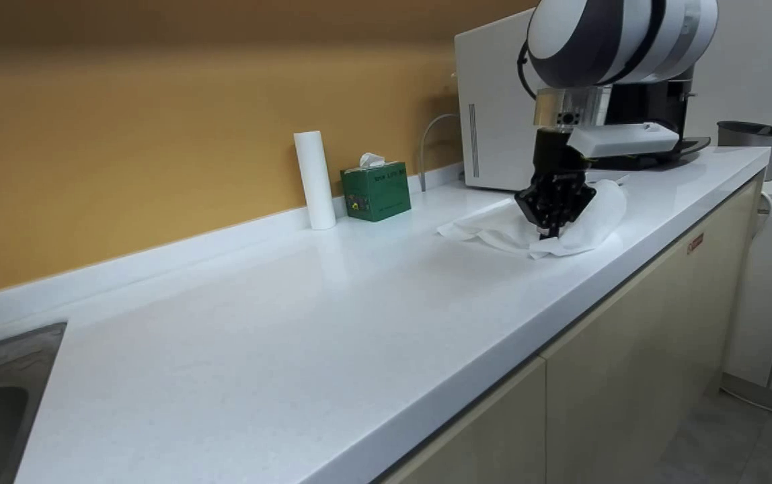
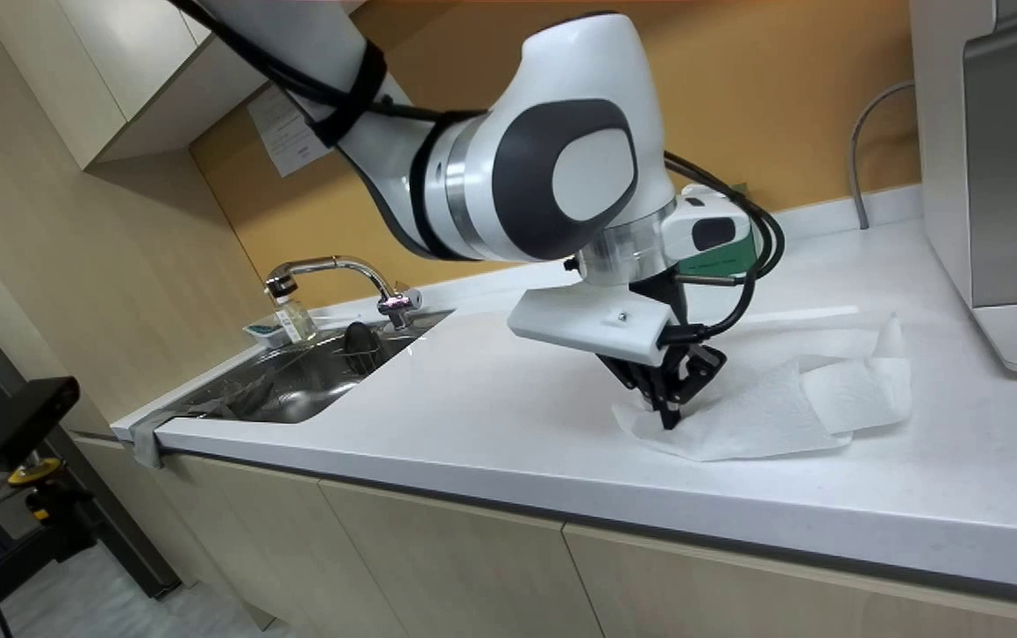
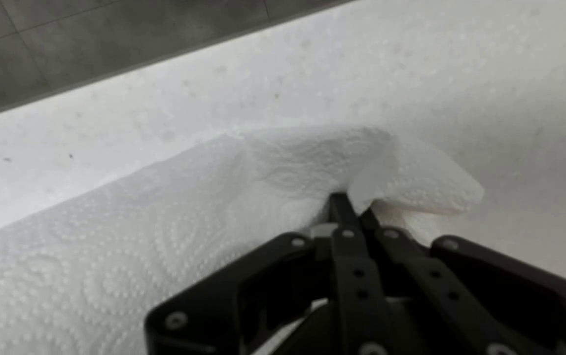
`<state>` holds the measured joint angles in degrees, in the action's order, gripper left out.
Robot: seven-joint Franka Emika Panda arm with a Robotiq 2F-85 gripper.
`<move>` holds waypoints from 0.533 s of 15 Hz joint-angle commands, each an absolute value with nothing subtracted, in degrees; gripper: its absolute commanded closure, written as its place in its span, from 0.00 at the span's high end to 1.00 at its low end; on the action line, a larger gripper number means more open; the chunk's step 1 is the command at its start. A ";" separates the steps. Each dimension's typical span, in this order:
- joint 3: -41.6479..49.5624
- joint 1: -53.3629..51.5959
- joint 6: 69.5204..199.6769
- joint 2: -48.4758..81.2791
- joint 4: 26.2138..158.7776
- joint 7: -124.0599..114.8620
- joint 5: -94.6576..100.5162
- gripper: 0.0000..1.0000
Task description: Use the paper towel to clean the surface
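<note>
Atop wht. counter (image 1: 258, 336), paper towel (image 2: 765, 416) w/ pincer (image 3: 354, 209) clamped on it; embossed dots (image 3: 115, 283), wrist view only

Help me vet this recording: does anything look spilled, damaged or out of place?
Nothing plainly stands out. The paper towel is rumpled and partly folded over, but that seems normal with the pincer clamped on it. The wrist view shows a few dark specks on the countertop; whether dirt or surface pattern, I can't tell.

There is 1 gripper (image 3: 354, 211), 1 paper towel (image 2: 765, 412), 1 roll (image 1: 315, 180), 1 tissue box (image 1: 378, 193), 1 faucet (image 2: 396, 303).
</note>
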<state>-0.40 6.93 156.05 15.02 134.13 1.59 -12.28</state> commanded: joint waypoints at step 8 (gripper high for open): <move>5.43 3.22 160.77 17.49 132.37 -5.81 -5.91 0.34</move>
<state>2.35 5.08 161.30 16.33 133.80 -1.26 -10.30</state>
